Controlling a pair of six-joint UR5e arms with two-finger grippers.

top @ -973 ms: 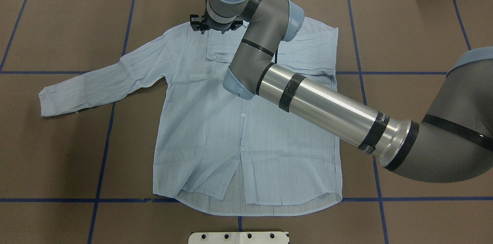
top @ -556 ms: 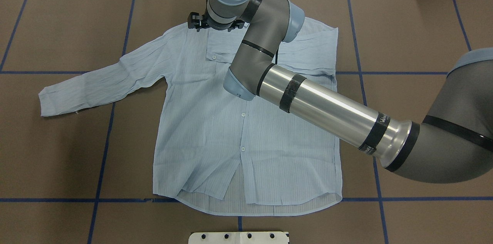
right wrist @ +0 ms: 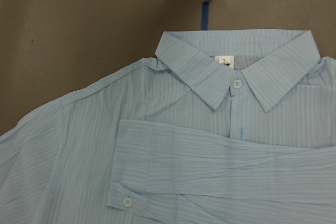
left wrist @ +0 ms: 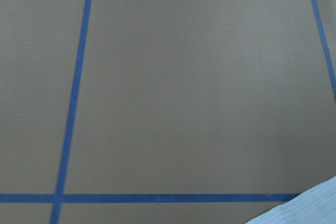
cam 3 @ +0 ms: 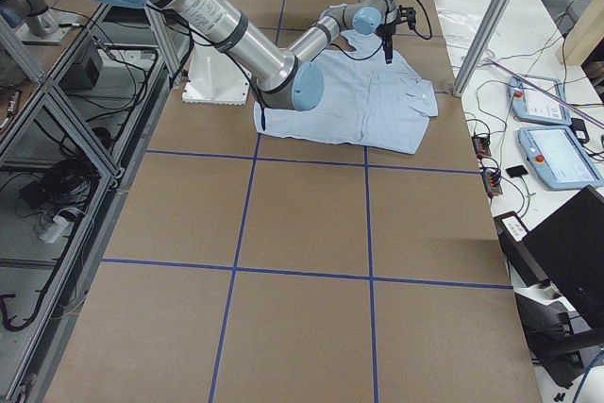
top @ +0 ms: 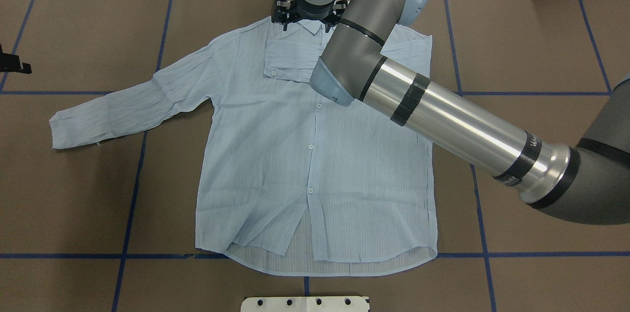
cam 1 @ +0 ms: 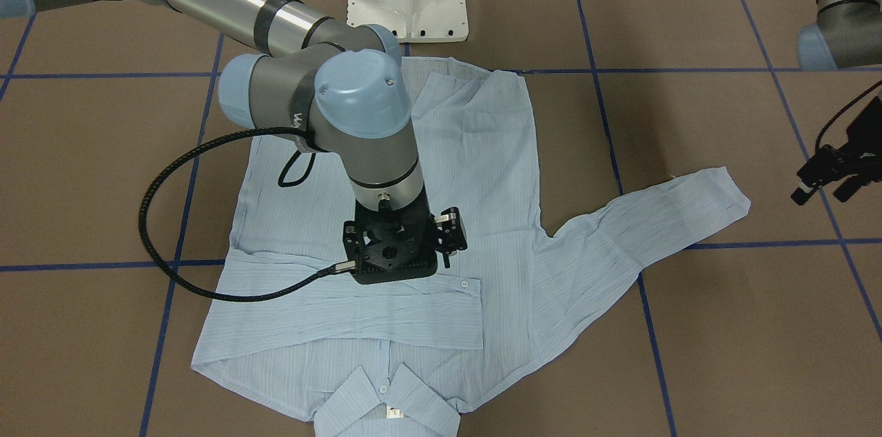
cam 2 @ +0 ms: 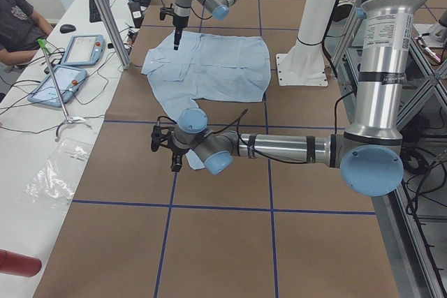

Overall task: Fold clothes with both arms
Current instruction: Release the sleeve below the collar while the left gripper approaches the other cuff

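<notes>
you see the shirt lying flat, front side up, on the brown table, straight out in front of the white pedestal, with its hem on the side nearest the pedestal and its collar at the end farthest from it. the folded sleeve lies across the chest, and the outstretched sleeve runs over the table toward the robot's left of the pedestal. the right gripper points down above the collar end, over the folded sleeve; its body hides its fingers, so you cannot tell whether it is open or closed. the left gripper hangs above bare table past the outstretched cuff, far out on the pedestal's left side, off the cloth, and you cannot make out its jaw gap either
</notes>
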